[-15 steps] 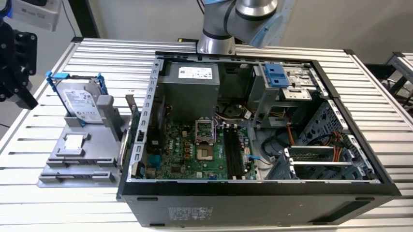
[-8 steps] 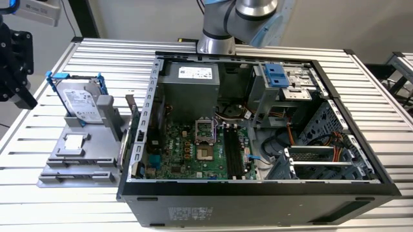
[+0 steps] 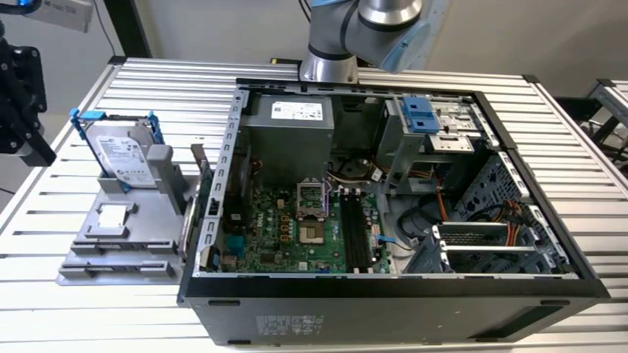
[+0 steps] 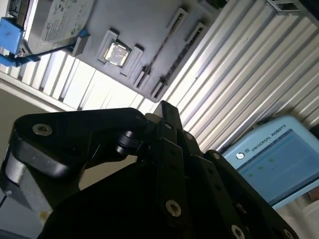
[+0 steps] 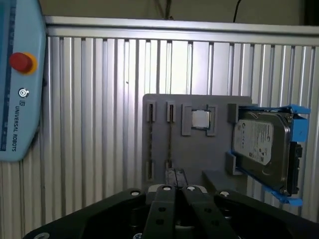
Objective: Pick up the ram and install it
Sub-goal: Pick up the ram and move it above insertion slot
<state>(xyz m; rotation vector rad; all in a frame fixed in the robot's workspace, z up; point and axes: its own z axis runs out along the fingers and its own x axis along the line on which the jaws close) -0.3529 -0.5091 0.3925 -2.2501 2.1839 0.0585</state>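
First wrist view shows the gripper [image 5: 175, 172] clenched empty near the grey holder [image 5: 199, 149]; unopened, it might knock the ram [image 5: 169, 139] standing in that holder askew.

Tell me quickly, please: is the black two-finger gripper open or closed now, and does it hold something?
The black two-finger gripper: closed, fingertips together, nothing held between them.

Grey holder [image 5: 209, 154] on ribbed table [image 5: 99, 99], hard drive [image 5: 261, 144] in blue bracket [image 5: 299, 110] at its edge, chip [image 5: 200, 119] in recess, gripper [image 5: 175, 174] fingers together.
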